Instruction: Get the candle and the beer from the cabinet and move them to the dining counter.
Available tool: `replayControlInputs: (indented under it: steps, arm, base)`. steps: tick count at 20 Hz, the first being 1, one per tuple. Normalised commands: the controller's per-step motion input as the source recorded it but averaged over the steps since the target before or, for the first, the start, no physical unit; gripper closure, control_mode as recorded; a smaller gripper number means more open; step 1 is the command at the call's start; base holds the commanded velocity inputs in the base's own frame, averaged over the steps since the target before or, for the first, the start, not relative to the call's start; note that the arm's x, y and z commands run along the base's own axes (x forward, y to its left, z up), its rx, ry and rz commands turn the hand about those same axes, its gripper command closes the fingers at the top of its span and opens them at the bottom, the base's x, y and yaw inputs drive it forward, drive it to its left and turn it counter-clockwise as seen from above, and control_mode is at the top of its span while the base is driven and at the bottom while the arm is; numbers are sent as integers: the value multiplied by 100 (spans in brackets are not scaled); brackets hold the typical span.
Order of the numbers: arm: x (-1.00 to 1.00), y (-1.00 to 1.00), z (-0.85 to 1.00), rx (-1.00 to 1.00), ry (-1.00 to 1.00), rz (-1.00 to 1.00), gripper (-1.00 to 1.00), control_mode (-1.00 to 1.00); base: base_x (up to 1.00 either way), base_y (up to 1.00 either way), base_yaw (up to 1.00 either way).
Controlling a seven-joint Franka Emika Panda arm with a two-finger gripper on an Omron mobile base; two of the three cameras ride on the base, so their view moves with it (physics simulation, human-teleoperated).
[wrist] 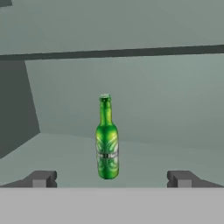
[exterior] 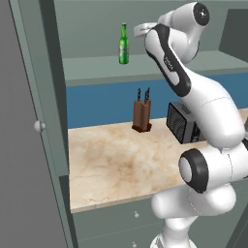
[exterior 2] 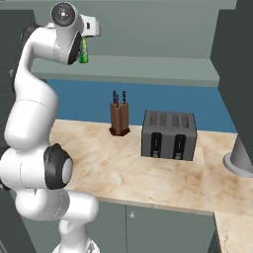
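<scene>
One bottle, green glass with a long neck, upright on the bottom shelf of the one open cabinet. One cabinet door swung open at far left of the bottle, with one round knob. No candle to be made out on the shelf beside the bottle.

Below the bottle, one marble countertop. On it, going rightward: one brown knife block almost straight under the bottle, with dark handles sticking up; then one dark toaster with two slots on its front, just right of the knife block and apart from it; then part of one grey rounded thing at the far right edge, too cut off to name.

One white arm, reaching up to the shelf level right of the bottle. Jaws spread fully wide, holding nothing. Two dark fingertips seen from the hand camera, one on each side of the bottle. Bottle centred in the gap between them but further back on the shelf, not touching either fingertip and not yet between them. From the right camera, bottle mostly hidden behind the arm's wrist, just its green body peeking out.
</scene>
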Motion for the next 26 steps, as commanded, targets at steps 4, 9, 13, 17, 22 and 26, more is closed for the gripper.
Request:
replayControlInputs:
  steps: [4,9,13,17,22,26]
  arm:
    - [0,4,-15,0,-27,3,-100,-100]
    - [5,1,-8,0,-14,1,-100,-100]
    - [21,0,0,0,1,0,-100,-100]
    - [33,2,0,0,4,0,-100,-100]
    - [33,20,1,0,3,0,-100,-100]
    - [26,22,0,0,0,0,-100,-100]
  base:
    - [0,0,0]
    - [0,0,0]
    - [0,0,0]
    - [0,0,0]
    - [0,0,0]
    - [0,0,0]
